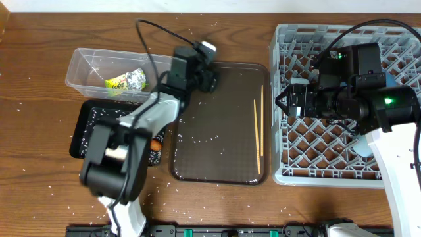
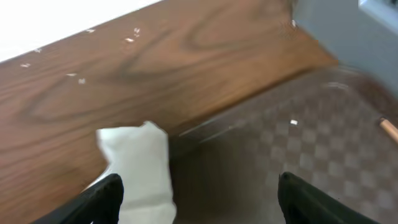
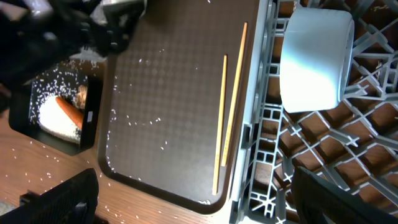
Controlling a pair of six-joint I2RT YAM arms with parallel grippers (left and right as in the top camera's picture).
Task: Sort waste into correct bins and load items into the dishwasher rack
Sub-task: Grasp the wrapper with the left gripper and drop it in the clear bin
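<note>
My left gripper is open over the far left corner of the brown serving tray. Crumpled white paper lies by its left finger in the left wrist view, where the jaws hold nothing. My right gripper is open and empty over the left edge of the grey rack. A pale blue-white cup sits in the rack. Two chopsticks lie on the tray's right side and also show in the right wrist view. The foil wrapper lies in the clear tub.
The black tray holds rice, and my left arm covers part of it. The right wrist view shows a carrot, a brown lump and rice in it. Rice grains are scattered over the table and the serving tray.
</note>
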